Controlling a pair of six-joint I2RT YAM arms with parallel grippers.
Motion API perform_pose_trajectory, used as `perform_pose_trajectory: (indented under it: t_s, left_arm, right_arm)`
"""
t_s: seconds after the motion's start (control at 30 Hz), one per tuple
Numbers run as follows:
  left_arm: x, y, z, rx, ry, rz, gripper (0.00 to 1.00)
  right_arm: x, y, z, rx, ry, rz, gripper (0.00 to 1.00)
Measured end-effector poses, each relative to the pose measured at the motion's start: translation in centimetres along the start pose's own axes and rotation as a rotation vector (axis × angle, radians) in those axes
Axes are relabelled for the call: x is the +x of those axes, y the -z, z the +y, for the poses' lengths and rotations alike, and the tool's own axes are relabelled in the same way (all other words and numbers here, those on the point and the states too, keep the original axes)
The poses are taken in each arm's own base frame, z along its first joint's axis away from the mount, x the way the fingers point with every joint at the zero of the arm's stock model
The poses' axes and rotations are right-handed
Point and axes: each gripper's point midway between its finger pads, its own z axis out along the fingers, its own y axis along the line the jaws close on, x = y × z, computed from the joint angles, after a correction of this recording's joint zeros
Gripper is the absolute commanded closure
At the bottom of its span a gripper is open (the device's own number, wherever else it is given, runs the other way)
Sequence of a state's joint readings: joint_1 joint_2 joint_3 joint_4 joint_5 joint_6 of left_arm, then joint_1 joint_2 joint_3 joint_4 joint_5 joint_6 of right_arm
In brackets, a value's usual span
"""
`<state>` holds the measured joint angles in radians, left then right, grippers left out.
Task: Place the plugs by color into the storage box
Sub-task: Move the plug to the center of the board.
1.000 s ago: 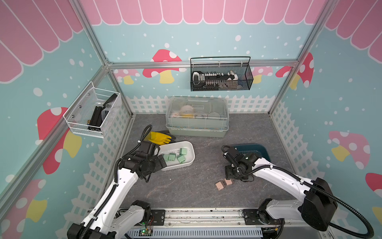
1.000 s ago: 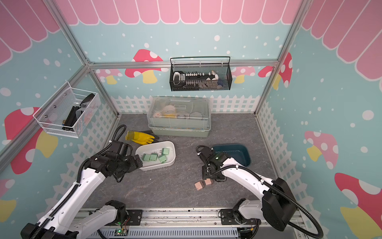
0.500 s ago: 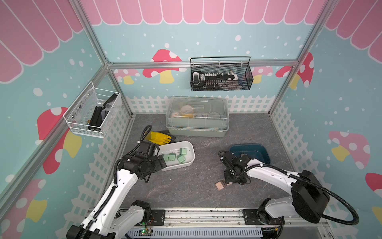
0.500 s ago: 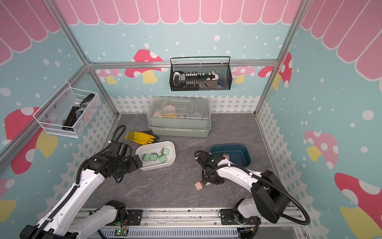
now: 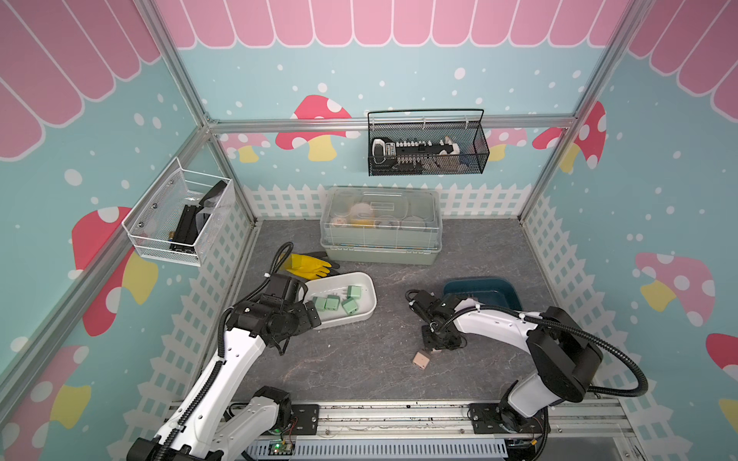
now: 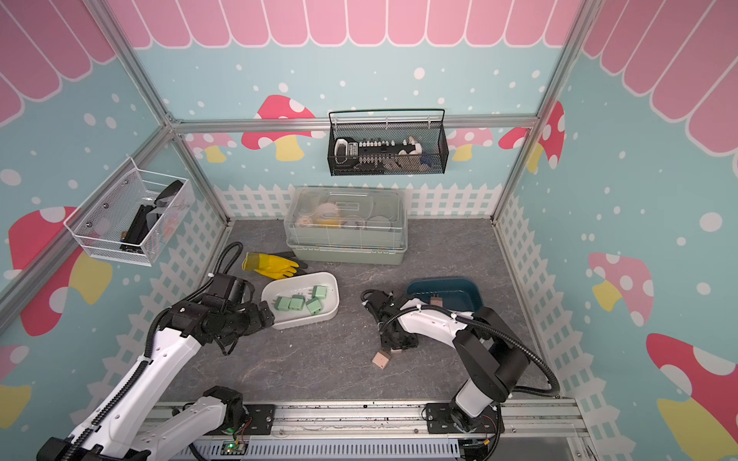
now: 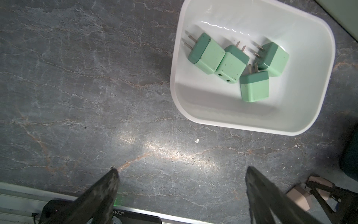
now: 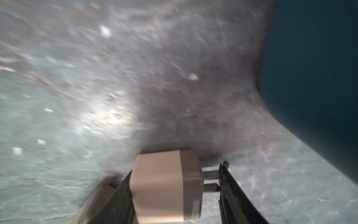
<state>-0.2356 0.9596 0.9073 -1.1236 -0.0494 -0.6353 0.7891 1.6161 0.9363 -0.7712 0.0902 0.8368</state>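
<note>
Green plugs (image 7: pixel 231 66), four: in white tub (image 7: pixel 232 124). Pink, three seen: loose plug (image 5: pixel 421 360) on table (image 5: pixel 359 367); held plug (image 8: pixel 160 184), pinched by right gripper (image 8: pixel 175 174), plain only from its wrist view; third plug (image 6: pixel 437 301) in teal tub (image 6: pixel 467 285). Left gripper (image 7: pixel 181 169) spread.

The right tool (image 5: pixel 434 348) has dropped toward 7 o'clock and narrowed, seemingly clamping one pink plug (image 8: pixel 164 184).

Four green plugs (image 7: pixel 206 56); three pink plugs (image 5: pixel 421 360); two tubs (image 6: pixel 307 319)

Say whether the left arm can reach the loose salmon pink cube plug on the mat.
Probably yes: bare grey mat lies between the open left gripper and the loose pink plug; the right gripper crowds it.
</note>
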Motion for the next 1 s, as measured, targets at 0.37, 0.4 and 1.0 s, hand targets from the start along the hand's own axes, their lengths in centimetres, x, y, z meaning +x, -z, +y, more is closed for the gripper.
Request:
perform_pose_trajectory:
  t_s: [0.37, 0.4, 1.0]
  left_arm:
    - [0.1, 0.0, 0.3, -0.008, -0.023, -0.006, 0.02]
    - [0.1, 0.0, 0.3, -0.009, -0.024, -0.006, 0.01]
    - [-0.2, 0.4, 0.6, -0.026, -0.039, -0.021, 0.01]
  right_arm:
    - [-6.4, 1.1, 8.1, -0.133, -0.059, -0.054, 0.39]
    - [-6.9, 1.2, 8.6, -0.142, -0.065, -0.059, 0.36]
    - [-8.5, 4.7, 8.7, -0.066, 0.296, -0.094, 0.33]
